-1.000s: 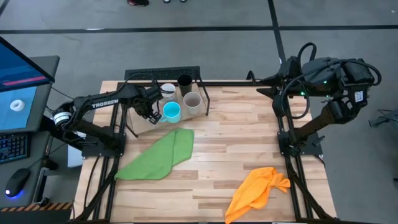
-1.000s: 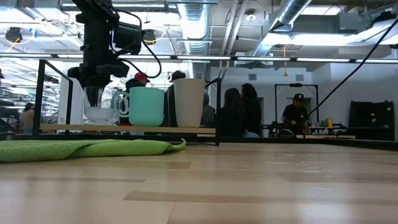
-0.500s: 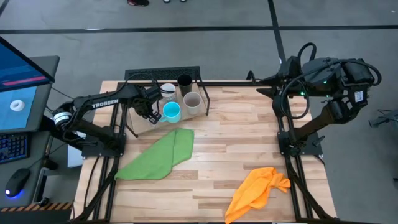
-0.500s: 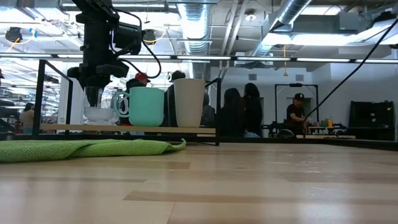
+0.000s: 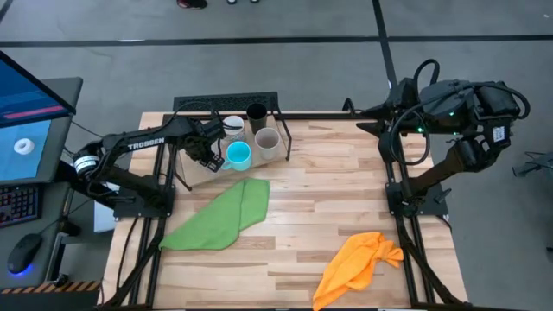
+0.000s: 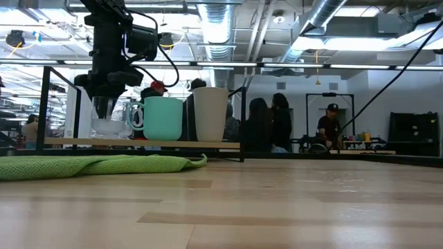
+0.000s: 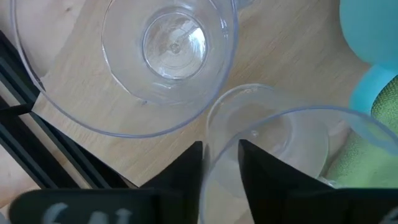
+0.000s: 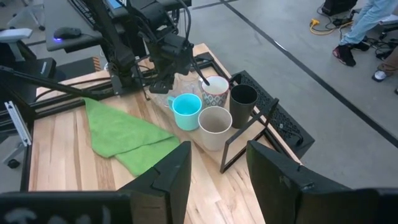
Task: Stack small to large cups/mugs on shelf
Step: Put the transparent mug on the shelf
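Observation:
On the shelf (image 6: pixel 173 144) at the table's far left stand a blue mug (image 5: pixel 238 155), a grey-beige cup (image 5: pixel 267 141), a black cup (image 5: pixel 257 112) and a white mug (image 5: pixel 233 126). Two clear glasses stand upright beside them, one wider (image 7: pixel 168 50) and one nearer (image 7: pixel 267 143). My left gripper (image 7: pixel 219 165) points down over the nearer glass. It is open, one finger inside the rim and one outside. My right gripper (image 8: pixel 217 180) hangs open and high off the table's far right, with nothing between its fingers. My left gripper comes at the nearer clear glass from above, and the glass's rim (image 7: pixel 210 134) runs between the two fingers. A gap shows between the fingers. I cannot tell whether either finger touches the wall. The glass stands upright on the shelf.
A green cloth (image 5: pixel 220 216) lies on the table just in front of the shelf. An orange cloth (image 5: pixel 359 263) lies near the front right. The shelf's black wire frame (image 5: pixel 226 101) stands at its left and right ends. People stand in the room behind the table.

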Motion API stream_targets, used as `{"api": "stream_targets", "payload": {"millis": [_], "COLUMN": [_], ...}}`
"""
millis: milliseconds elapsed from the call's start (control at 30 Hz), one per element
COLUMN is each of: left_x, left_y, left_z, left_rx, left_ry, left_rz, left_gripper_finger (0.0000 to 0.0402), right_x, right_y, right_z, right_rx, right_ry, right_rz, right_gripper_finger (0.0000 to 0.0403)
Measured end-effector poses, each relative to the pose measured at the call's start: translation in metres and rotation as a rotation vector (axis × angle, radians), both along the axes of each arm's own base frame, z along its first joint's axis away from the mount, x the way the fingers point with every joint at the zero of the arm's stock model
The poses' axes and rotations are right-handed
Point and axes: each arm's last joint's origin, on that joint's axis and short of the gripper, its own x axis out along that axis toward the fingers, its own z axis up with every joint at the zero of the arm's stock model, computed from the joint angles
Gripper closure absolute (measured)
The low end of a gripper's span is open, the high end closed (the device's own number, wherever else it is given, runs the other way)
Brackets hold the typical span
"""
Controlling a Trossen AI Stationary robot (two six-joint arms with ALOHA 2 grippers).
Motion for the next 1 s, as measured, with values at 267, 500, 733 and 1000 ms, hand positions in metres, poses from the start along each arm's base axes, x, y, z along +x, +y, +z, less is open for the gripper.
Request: {"api": "stream_targets", "payload": {"millis": [267,500,733,1000], "left_x": [0.002,0.006,0.005,0.001], "left_y": [0.001,0.003,0.003,0.0], "left_z": [0.005,0.013,0.015,0.019], "left_rx": [-0.001,0.009,0.007,0.003], "left_ry": [-0.021,-0.053,-0.053,-0.067], "left_rz": [0.001,-0.001,0.007,0.04], "left_gripper_finger": [0.0271,0.0248,0.0241,0.024], "right_x": [0.0,0.0,0.0,0.0], "right_y": [0.0,0.0,0.0,0.0], "right_z": [0.0,0.0,0.0,0.0], "right_rx": [0.0,0.001,0.001,0.001], "right_ry": [-0.001,-0.001,-0.001,-0.001], "right_rz": [0.0,0.0,0.0,0.0], "right_gripper_finger": [0.0227,0.0227,0.0227,0.0227]}}
